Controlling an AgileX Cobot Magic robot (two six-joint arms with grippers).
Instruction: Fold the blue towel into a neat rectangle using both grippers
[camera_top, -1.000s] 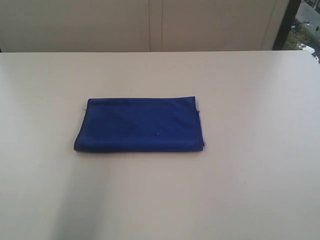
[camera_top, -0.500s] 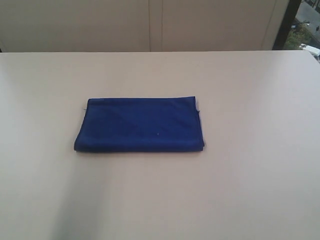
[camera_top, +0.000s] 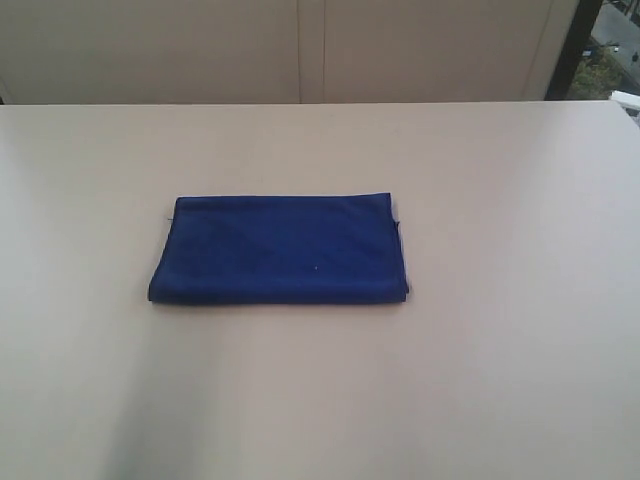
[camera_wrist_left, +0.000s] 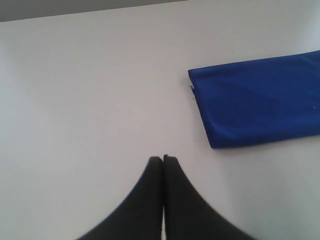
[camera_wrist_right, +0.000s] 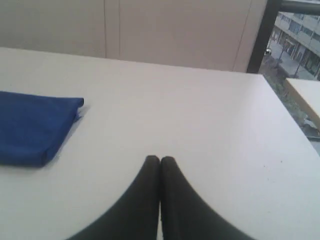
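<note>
The blue towel (camera_top: 279, 250) lies flat in the middle of the pale table, folded into a compact rectangle with its long side across the exterior view. Neither gripper shows in that view. In the left wrist view the towel's (camera_wrist_left: 257, 102) end lies well apart from my left gripper (camera_wrist_left: 163, 159), whose two black fingers are pressed together with nothing between them. The right wrist view shows the towel's (camera_wrist_right: 32, 125) other end, and my right gripper (camera_wrist_right: 159, 160) stands shut and empty over bare table, away from the cloth.
The beige table (camera_top: 500, 380) ends at a far edge below a light panelled wall (camera_top: 300, 50). A dark window frame (camera_top: 572, 45) stands at the back right. The table's right edge (camera_wrist_right: 295, 130) shows in the right wrist view, with a window beyond.
</note>
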